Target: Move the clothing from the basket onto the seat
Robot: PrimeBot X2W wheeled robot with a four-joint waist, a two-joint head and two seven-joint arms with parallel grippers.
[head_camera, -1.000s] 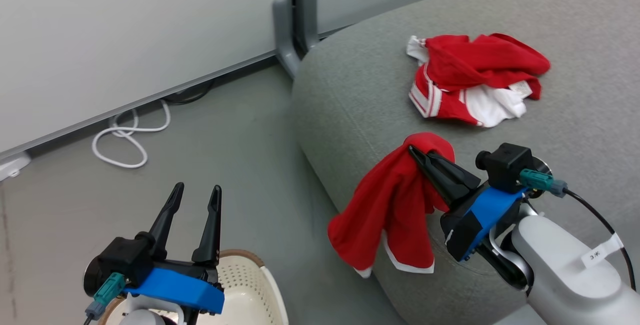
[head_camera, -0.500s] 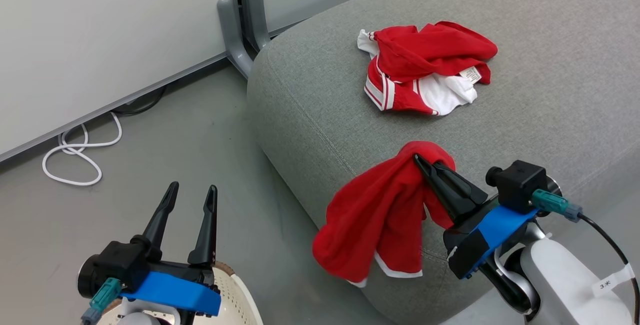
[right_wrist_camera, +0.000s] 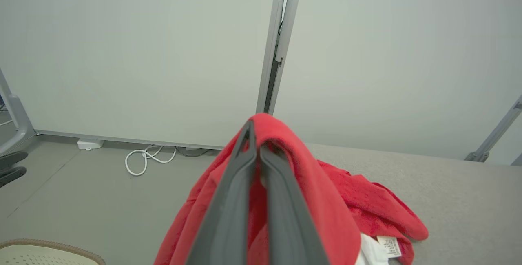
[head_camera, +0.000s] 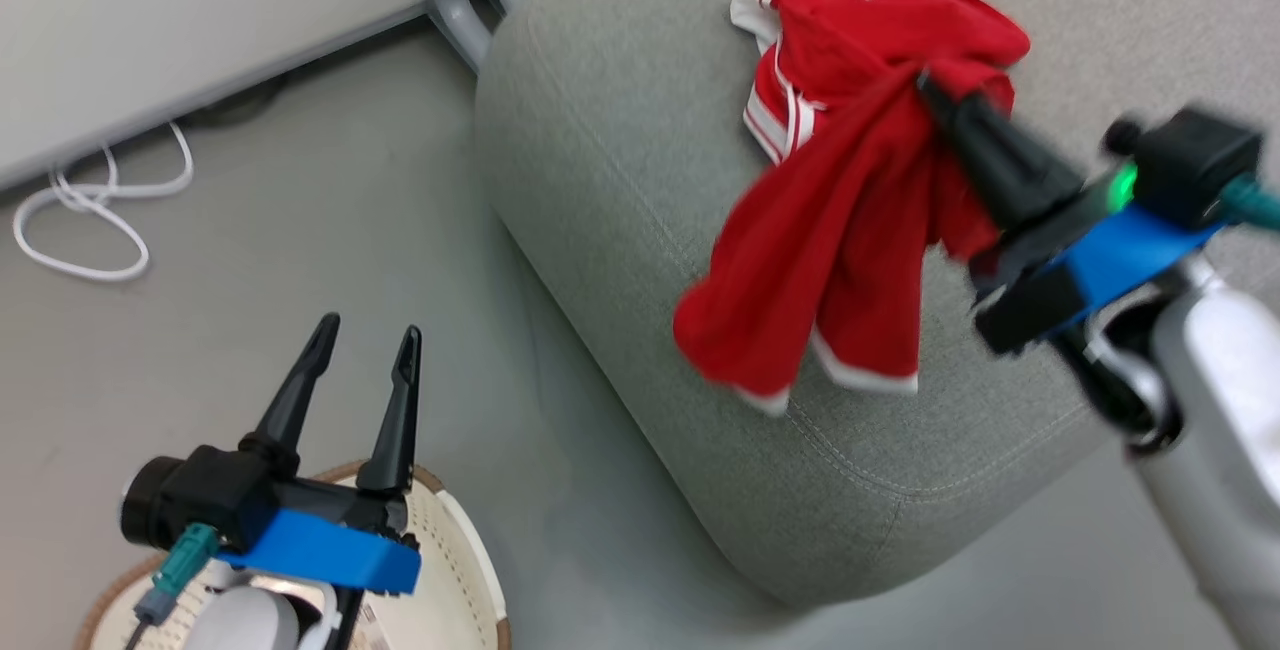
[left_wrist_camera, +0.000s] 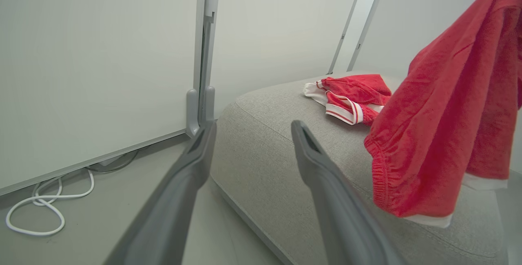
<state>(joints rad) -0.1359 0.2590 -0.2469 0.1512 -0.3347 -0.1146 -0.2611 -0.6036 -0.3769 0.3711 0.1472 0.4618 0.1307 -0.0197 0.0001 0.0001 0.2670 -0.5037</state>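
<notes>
Red garment [head_camera: 820, 260], head view: risen off the seat [head_camera: 620, 130] edge?
Yes; right gripper [head_camera: 928, 82] clenched on it, cloth hanging below.
Left wrist?
Left gripper [left_wrist_camera: 253, 126] splayed, empty; garment to its right.
Right wrist?
Second garment [right_wrist_camera: 375, 208] just beyond; releasing should finish.

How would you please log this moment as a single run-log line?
right gripper: shut on red garment, hanging over seat | left gripper: open, empty, beside basket | other garment: lying on seat

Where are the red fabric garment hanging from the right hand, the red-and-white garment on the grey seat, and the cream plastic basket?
Hanging red fabric garment [head_camera: 830, 250]: head view, middle of cloth.
Red-and-white garment [left_wrist_camera: 355, 89]: left wrist view, red upper fold.
Cream plastic basket [head_camera: 450, 560]: head view, perforated wall.
</notes>
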